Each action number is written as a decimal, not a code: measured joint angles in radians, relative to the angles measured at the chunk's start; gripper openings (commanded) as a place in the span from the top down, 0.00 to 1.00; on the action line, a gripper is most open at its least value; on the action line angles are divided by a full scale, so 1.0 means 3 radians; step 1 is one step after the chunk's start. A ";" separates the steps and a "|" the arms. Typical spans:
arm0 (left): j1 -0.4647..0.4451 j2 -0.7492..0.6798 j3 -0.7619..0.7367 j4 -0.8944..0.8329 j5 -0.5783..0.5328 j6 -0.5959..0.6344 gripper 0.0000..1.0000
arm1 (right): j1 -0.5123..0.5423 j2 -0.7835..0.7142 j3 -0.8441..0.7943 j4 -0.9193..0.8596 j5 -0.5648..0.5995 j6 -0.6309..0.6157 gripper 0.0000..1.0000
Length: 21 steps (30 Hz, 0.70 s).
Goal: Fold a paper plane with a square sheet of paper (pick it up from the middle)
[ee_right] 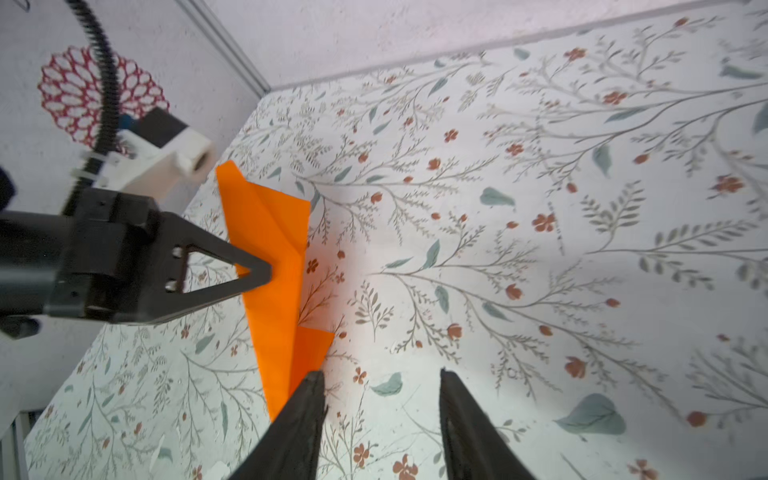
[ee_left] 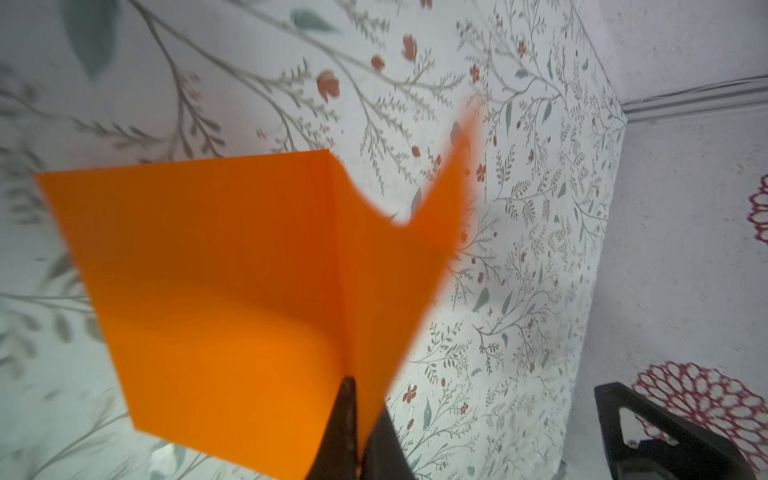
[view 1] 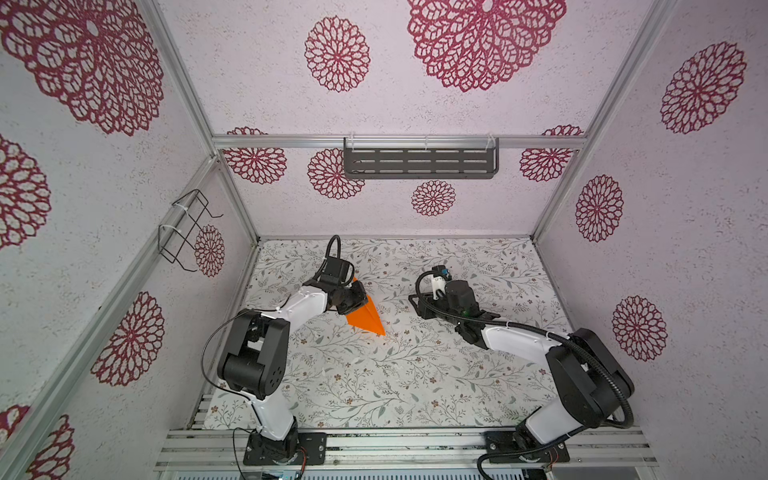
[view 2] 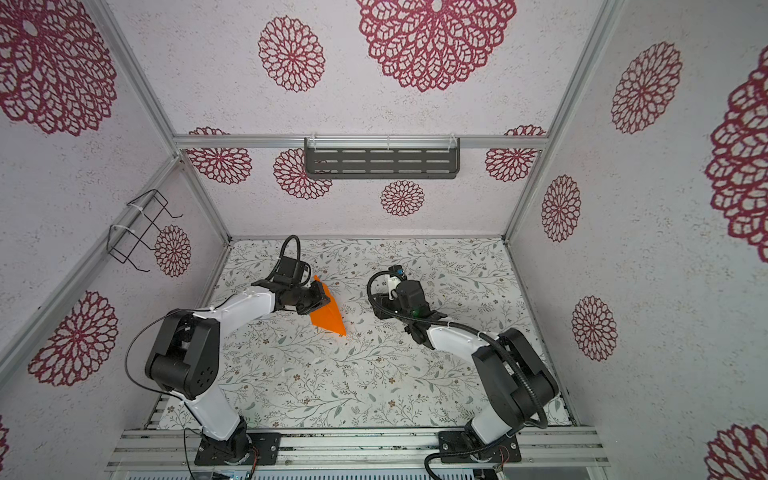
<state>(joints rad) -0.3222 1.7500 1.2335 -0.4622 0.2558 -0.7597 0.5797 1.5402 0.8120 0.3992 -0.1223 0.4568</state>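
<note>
The square sheet of paper is folded into a bright orange paper plane (view 1: 368,318) (view 2: 329,319) held up off the floral table. My left gripper (view 1: 352,300) (view 2: 316,301) is shut on its centre crease, and the two wings spread out from the jaws (ee_left: 353,386) in the left wrist view. The right wrist view shows the plane (ee_right: 270,249) with the left gripper's fingers (ee_right: 253,272) on its middle. My right gripper (view 1: 414,300) (ee_right: 380,374) stands open and holds nothing, just right of the plane, its fingertips clear of the paper.
The floral table cover (view 1: 415,374) has a few small white scraps (view 1: 357,360). A grey slotted shelf (view 1: 419,162) hangs on the back wall, a black wire rack (view 1: 187,228) on the left wall. An aluminium rail (view 1: 395,444) runs along the front.
</note>
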 measured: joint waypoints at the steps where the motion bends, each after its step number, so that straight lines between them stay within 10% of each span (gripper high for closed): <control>1: -0.0015 -0.0018 0.0189 -0.0273 -0.0203 0.0103 0.93 | -0.0024 -0.0041 -0.0011 0.0003 0.0033 0.0001 0.44; 10: -0.0355 0.0496 0.1545 -0.2176 -0.2157 0.0566 0.94 | -0.0092 -0.0168 -0.0226 0.0053 0.0256 0.0028 0.28; 21: -0.0703 0.1865 0.2248 -0.2865 -0.3105 0.0730 0.94 | -0.0122 -0.0380 -0.0378 0.0039 0.0488 0.0027 0.27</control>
<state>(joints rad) -0.5331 2.3096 1.9079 -1.3216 -0.6758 -0.5407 0.5430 1.4261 0.6987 0.4110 0.0242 0.4648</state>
